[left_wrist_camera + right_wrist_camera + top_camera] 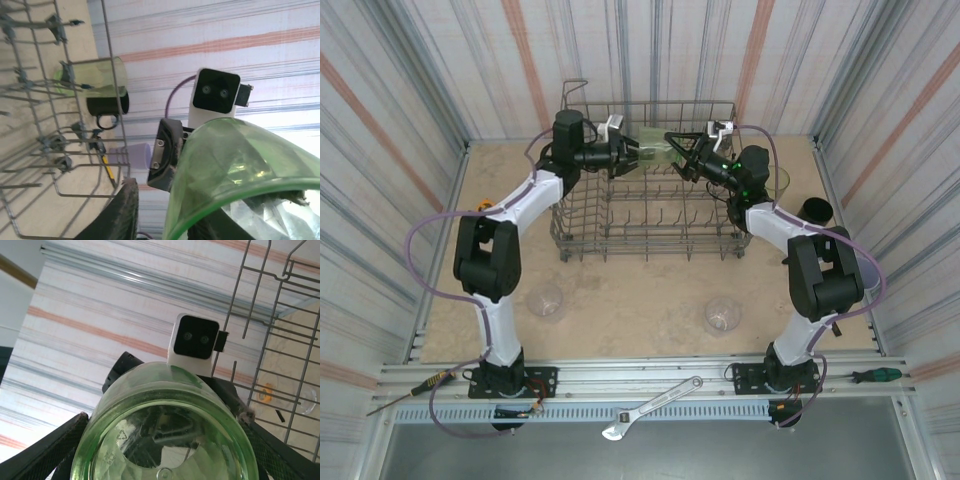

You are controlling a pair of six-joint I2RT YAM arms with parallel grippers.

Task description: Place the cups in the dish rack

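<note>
A yellow-green cup (655,150) hangs on its side above the back of the grey wire dish rack (650,250), between both grippers. My right gripper (678,150) is shut on it: in the right wrist view its fingers (260,440) press both sides of the cup's base (165,440). My left gripper (635,157) is at the cup's mouth and open. In the left wrist view its outer finger (122,207) stands apart from the cup's wall (225,160). Two clear cups (545,300) (723,315) stand on the table in front of the rack.
Right of the rack stand another yellow-green cup (780,182), a black cup (814,210) and a lavender cup (132,154). An orange tape measure (482,207) lies left of the rack. A wrench (650,408) and screwdrivers (405,390) (875,375) lie on the near rail.
</note>
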